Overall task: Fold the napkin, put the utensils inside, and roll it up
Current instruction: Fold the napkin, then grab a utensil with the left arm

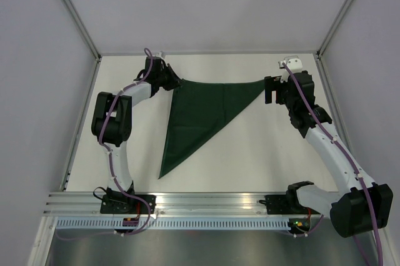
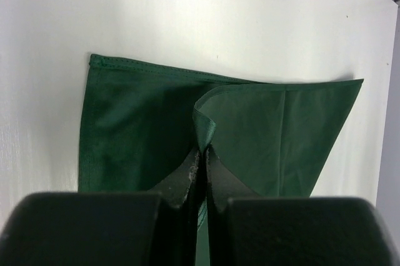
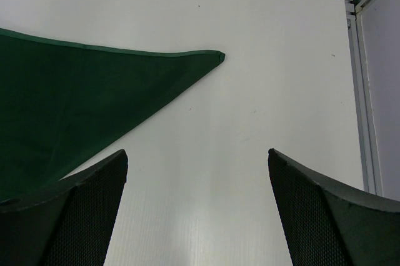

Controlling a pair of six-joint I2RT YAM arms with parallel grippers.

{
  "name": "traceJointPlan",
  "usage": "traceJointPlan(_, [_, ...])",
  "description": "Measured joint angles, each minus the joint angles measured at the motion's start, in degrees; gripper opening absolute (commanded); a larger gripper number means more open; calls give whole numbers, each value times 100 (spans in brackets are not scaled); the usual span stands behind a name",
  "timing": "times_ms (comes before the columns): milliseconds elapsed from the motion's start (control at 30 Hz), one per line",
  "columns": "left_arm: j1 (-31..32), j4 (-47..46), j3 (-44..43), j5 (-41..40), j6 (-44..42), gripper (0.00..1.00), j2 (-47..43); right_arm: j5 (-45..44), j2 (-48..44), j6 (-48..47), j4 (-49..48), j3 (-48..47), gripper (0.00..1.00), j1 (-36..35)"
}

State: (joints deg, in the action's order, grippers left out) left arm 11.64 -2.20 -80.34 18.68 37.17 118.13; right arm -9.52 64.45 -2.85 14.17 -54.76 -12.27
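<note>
The dark green napkin (image 1: 200,113) lies on the white table folded into a triangle, with one point at the front left and one at the far right. My left gripper (image 1: 174,82) is at its far left corner, shut on a raised fold of the cloth (image 2: 206,122); in the left wrist view the jaws (image 2: 204,148) pinch the top layer. My right gripper (image 1: 269,90) is open and empty just right of the napkin's far right tip (image 3: 215,57), apart from it. No utensils are in view.
The white table (image 1: 262,153) is bounded by grey walls with metal frame posts at the far corners (image 1: 98,59). An aluminium rail (image 1: 212,200) carrying both arm bases runs along the near edge. The table's right edge rail (image 3: 365,122) is close to my right gripper.
</note>
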Motion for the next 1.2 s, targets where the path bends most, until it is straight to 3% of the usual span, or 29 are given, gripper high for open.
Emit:
traceJointPlan(100, [-4,2,-50,-7,-66,35,52,0,0,-2,0,0,98,0])
traceJointPlan(133, [-7,7,-50,-9,-98,51,61,0,0,-2,0,0,98,0])
traceJointPlan(167, [-7,11,-52,-17,-146,57,68,0,0,-2,0,0,98,0])
traceJointPlan(233, [-17,37,-52,-68,-179,67,72,0,0,-2,0,0,98,0])
traceJointPlan(333, [-61,46,-52,-173,-223,73,72,0,0,-4,0,0,98,0])
traceJointPlan(600, [-262,157,278,-896,-315,79,-400,55,0,-2,0,2,98,0])
traceJointPlan(933, [-280,1001,1604,-2778,-286,81,-2704,439,-13,11,55,2,98,0])
traceJointPlan(1200, [-514,2496,2889,-4221,59,82,-4391,861,-61,63,136,2,98,0])
